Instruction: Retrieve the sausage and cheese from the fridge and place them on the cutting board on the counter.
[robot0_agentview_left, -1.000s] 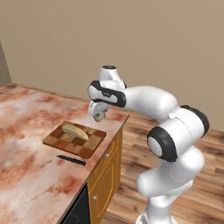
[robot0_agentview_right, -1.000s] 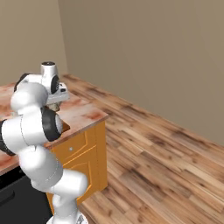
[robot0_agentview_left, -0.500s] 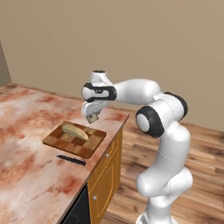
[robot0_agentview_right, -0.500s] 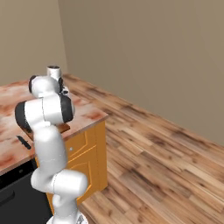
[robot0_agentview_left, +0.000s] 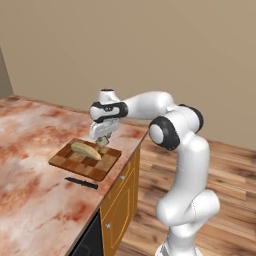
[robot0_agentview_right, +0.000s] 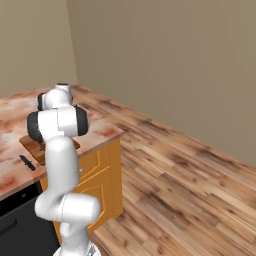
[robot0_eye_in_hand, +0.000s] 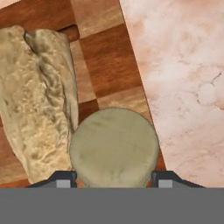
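Observation:
The cheese, a round pale tan chunk, sits between my fingertips, so my gripper is shut on it. In the left base view the gripper hangs just above the right end of the checkered wooden cutting board on the pink marbled counter. A long lumpy tan sausage lies on the board beside the cheese. At the sausage's far end a red-brown bit of the board shows. The fridge is out of view.
A slim black knife lies on the counter just in front of the board, also seen in the right base view as the knife. The counter's right edge drops to orange cabinets and wooden floor.
The arm has swung left and lowered, carrying the cheese from beside the board's right end to just over it. The sausage, board and knife have not moved.

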